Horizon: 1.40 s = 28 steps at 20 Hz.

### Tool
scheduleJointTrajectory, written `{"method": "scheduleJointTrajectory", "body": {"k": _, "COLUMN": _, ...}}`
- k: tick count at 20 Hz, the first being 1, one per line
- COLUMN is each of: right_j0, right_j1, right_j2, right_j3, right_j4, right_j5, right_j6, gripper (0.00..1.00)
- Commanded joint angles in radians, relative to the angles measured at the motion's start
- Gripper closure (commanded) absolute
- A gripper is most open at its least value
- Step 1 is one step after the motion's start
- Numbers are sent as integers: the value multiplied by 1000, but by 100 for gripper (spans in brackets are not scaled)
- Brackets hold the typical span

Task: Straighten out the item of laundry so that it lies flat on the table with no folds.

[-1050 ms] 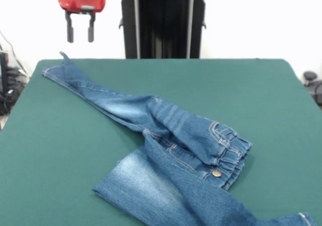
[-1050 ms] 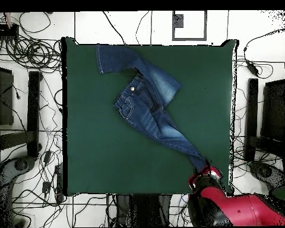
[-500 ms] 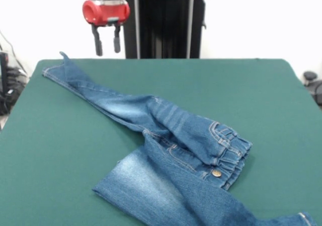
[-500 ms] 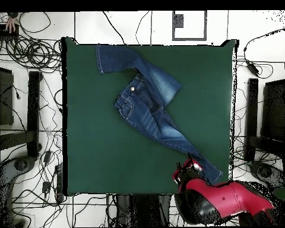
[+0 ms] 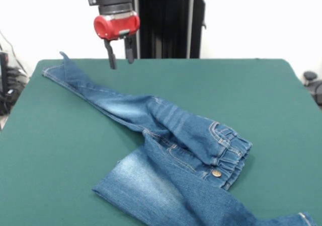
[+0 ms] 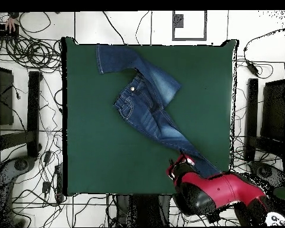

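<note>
Small pair of blue denim jeans [image 5: 171, 150] lay on the worktop [image 5: 261, 95], spread diagonally from the hem near one far corner down to the near edge, where the other leg ran out of the front view. Judged soft and limp but with some body: denim is thick enough to hold a crease, light enough for one claw to drag, and the felt-like green top would likely grip it rather than let it slide. One leg was folded across the seat near the gathered elastic waistband [image 5: 232, 146], with a metal button [image 5: 217, 173] and orange pocket stitching showing; faded pale patches marked thigh and knee. Best hold judged to be a hem or the folded leg's free edge, pinching a single layer and pulling outward; the bulky waistband seemed a poorer grip. The red-and-black claw [image 5: 119, 58] hung above the worktop's far edge, just beside the long leg [image 5: 90, 92] stretched to the corner, its two dark fingers [image 5: 110, 60] parted and holding nothing, clear of the cloth.
</note>
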Motion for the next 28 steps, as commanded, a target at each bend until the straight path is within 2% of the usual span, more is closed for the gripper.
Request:
{"method": "scheduleJointTrajectory", "body": {"k": 1, "right_j0": 60, "right_j1": 37, "right_j2": 88, "right_j3": -99, "right_j4": -72, "right_j5": 99, "right_j6": -103, "gripper": 0}}
{"method": "scheduleJointTrajectory", "body": {"k": 9, "right_j0": 130, "right_j1": -22, "right_j2": 15, "right_j3": -119, "right_j4": -157, "right_j5": 90, "right_j6": -59, "gripper": 0}}
{"method": "scheduleJointTrajectory", "body": {"k": 13, "right_j0": 139, "right_j1": -34, "right_j2": -6, "right_j3": -132, "right_j4": -180, "right_j5": 85, "right_j6": -38, "gripper": 0}}
{"method": "scheduleJointTrajectory", "body": {"k": 17, "right_j0": 129, "right_j1": -63, "right_j2": -1, "right_j3": -131, "right_j4": -192, "right_j5": 97, "right_j6": -65, "gripper": 0}}
{"method": "scheduleJointTrajectory", "body": {"k": 28, "right_j0": 143, "right_j1": -20, "right_j2": -72, "right_j3": -186, "right_j4": -278, "right_j5": 62, "right_j6": -5, "gripper": 0}}
